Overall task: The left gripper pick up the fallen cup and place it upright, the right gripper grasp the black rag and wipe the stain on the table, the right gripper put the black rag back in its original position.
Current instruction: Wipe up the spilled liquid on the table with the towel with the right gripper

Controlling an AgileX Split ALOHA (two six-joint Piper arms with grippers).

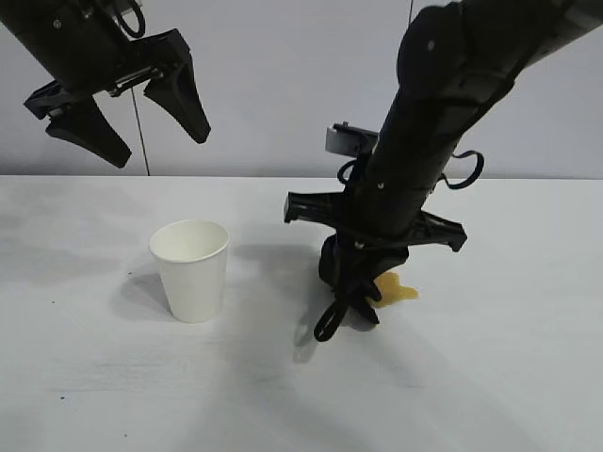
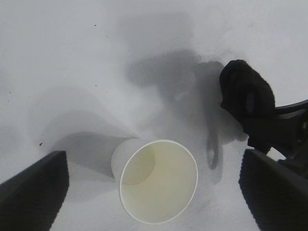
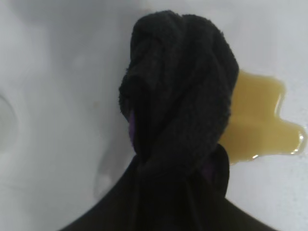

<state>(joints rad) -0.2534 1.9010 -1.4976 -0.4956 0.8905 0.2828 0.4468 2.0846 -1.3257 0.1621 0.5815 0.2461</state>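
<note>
While the right gripper clamps the black rag down beside the stain near the table's middle, cup upright toward the left edge, left gripper raised above it, fingers spread wide.

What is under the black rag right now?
The black rag, held by the right gripper, overlaps one edge of the yellow-brown stain on the table. How far the stain runs beneath it is hidden.
</note>
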